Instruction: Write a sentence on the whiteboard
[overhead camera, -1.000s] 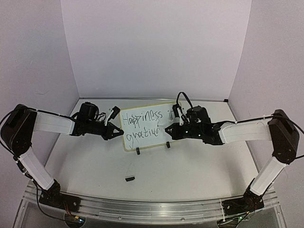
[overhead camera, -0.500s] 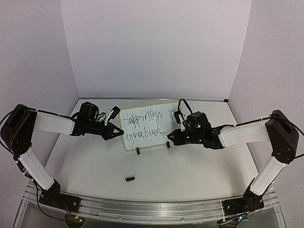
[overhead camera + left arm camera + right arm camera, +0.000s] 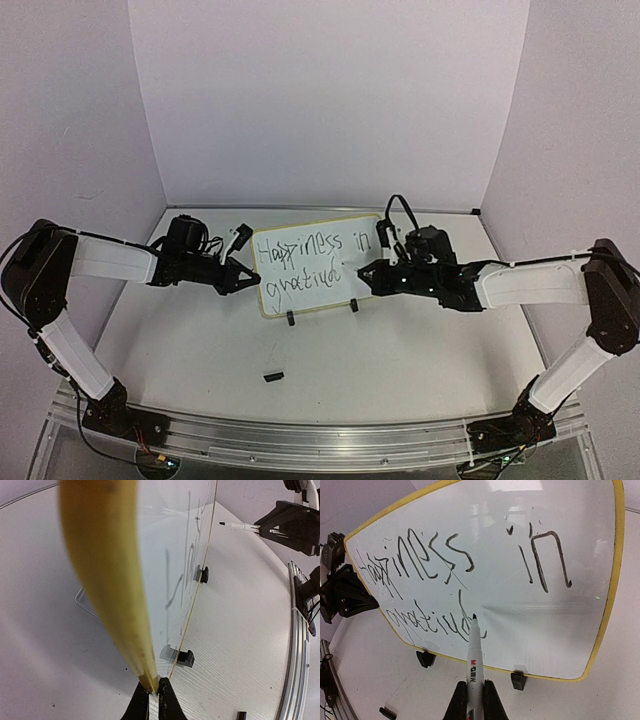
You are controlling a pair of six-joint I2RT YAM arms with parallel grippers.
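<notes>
The whiteboard (image 3: 330, 296), white with a pale yellow rim, stands tilted on two black clip feet (image 3: 291, 319) at mid table. The sentence (image 3: 295, 247) runs in two black handwritten lines; the wrist view shows it large (image 3: 445, 560). My left gripper (image 3: 240, 277) is shut on the board's left rim, its fingertips (image 3: 145, 692) pinching the yellow edge (image 3: 107, 570). My right gripper (image 3: 362, 275) is shut on a white marker (image 3: 474, 660). The marker's black tip hovers just off the board, by the end of the lower line.
A small black cap (image 3: 272, 376) lies on the table in front of the board. Pale walls close in the back and both sides. A metal rail (image 3: 320, 440) with the arm bases runs along the near edge.
My right gripper dipped toward the board's lower edge with the marker, then rose and drew back slightly to the right. The left gripper and the board stayed put.
</notes>
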